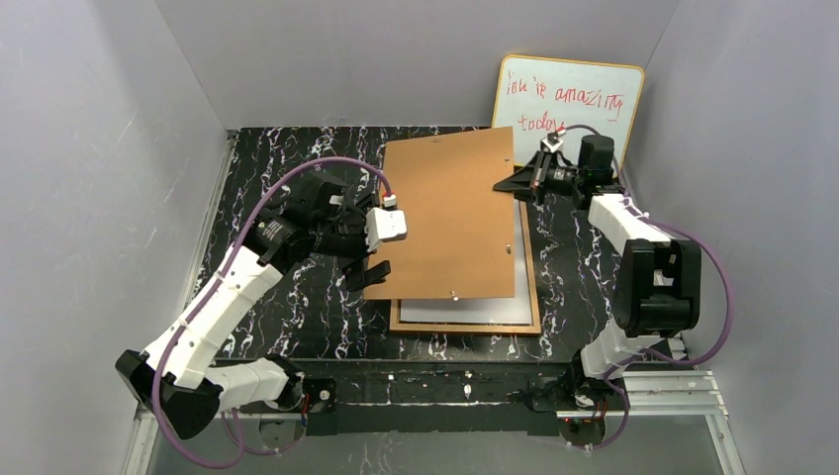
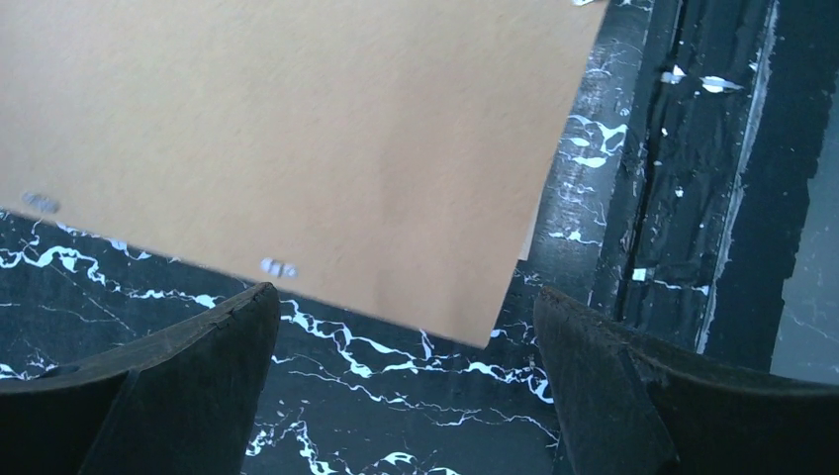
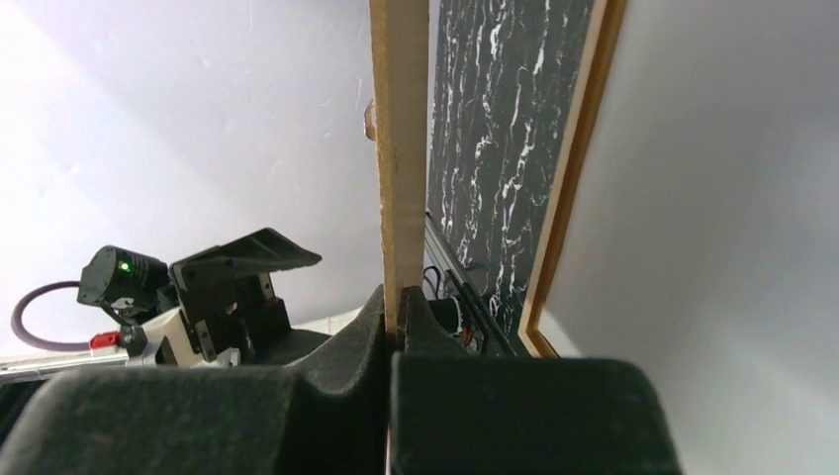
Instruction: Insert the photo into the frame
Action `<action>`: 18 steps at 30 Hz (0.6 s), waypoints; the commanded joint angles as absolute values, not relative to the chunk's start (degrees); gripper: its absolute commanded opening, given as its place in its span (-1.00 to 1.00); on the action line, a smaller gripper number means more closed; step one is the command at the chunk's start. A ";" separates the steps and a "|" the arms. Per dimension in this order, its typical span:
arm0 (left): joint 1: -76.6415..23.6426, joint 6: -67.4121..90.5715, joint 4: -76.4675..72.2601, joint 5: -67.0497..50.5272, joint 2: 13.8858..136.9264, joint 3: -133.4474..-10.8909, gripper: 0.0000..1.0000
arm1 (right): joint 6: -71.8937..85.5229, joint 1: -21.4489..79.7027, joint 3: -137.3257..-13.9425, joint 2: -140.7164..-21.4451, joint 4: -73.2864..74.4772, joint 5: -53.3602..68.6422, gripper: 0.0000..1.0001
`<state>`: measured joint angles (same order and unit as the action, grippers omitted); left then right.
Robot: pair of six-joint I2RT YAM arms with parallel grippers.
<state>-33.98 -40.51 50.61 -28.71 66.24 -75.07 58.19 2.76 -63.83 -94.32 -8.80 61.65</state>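
Marbled table [image 1: 282,312]: whiteboard [image 1: 579,94] behind, tilted backing board [image 1: 450,213] covering frame [image 1: 465,328]

One thin orange-brown wooden picture frame [image 1: 465,328] and one plain brown rectangular backing board [image 1: 450,213] are counted on and above the single black marbled surface [image 1: 287,307]. One yellow-edged whiteboard [image 1: 569,99] with red handwriting is seen. Two black-and-white robot arms are counted, the left arm [image 1: 218,307] and the right arm [image 1: 643,267], giving two end effectors: the left end effector [image 1: 368,273] and the right end effector [image 1: 510,185].

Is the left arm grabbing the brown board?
No, the left fingers are spread wide apart, with the brown board lying out past their tips.
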 commanded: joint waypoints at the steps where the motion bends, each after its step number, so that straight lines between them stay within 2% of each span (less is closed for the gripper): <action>1: -33.86 -36.68 47.90 -25.94 67.90 -75.05 0.96 | 46.04 -1.41 -63.70 -91.77 4.44 70.52 -0.97; 9: -32.38 -36.64 47.30 -23.73 71.00 -74.86 0.96 | 28.30 -4.97 -67.90 -95.13 23.29 67.33 -0.97; 18: -28.10 -39.76 48.23 -23.28 75.09 -74.94 0.96 | 24.70 -5.36 -74.67 -101.90 27.42 65.22 -0.97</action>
